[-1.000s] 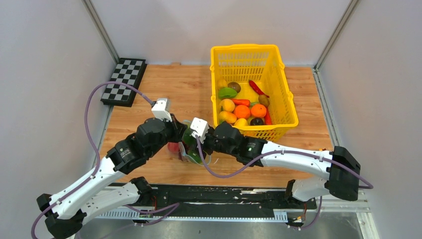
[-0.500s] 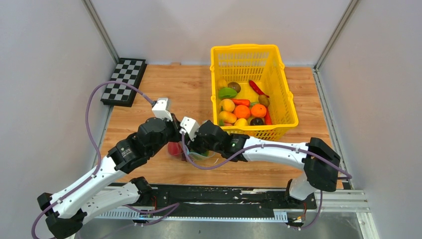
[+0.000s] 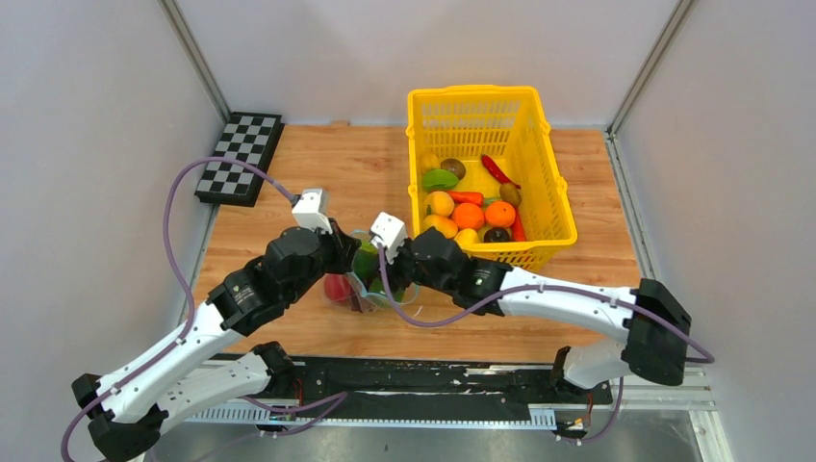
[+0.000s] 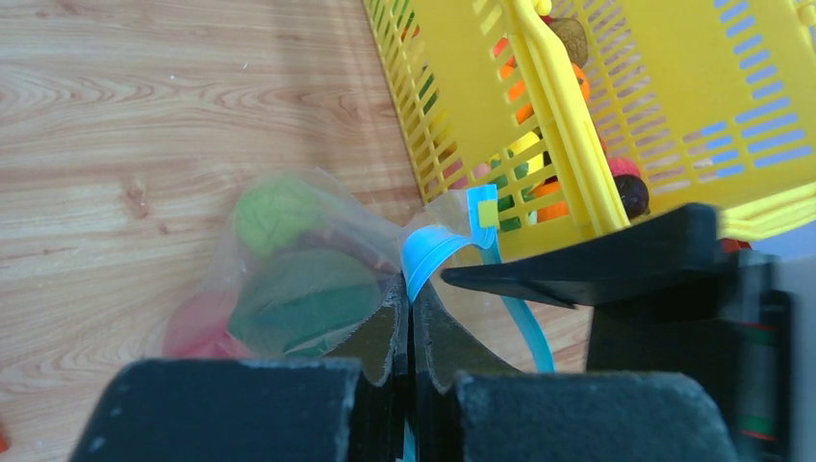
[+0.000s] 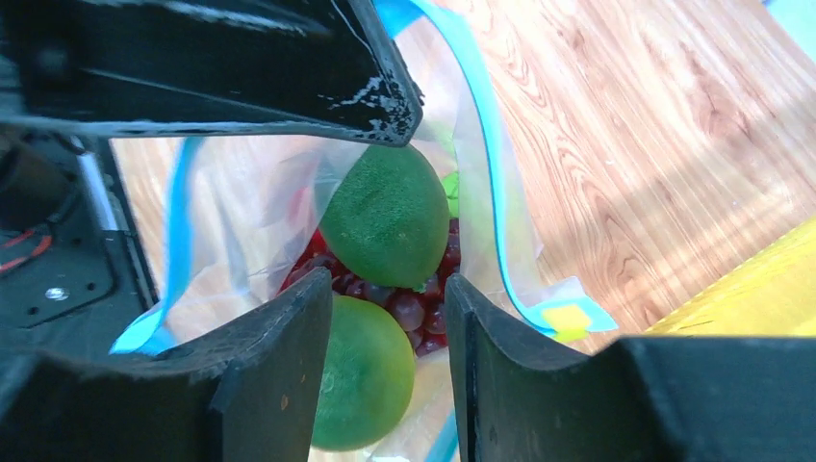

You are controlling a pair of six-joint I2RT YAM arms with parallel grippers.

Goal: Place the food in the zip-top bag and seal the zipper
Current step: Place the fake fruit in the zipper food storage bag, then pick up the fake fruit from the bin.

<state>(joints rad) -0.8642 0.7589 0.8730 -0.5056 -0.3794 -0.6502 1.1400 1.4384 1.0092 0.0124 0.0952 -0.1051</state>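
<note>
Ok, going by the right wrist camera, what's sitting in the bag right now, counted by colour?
Green round fruits: 2
Dark red grape bunch: 1
Bright red item, partly visible: 1
Light green item, partly visible: 1
Total: 5 showing inside the zip-top bag; anything beneath them is hidden.

Bag (image 3: 366,274) mostly hidden
From above, both arms cover it; its zipper (image 4: 428,248) vanishes inside the left pincer (image 4: 409,289).
</note>
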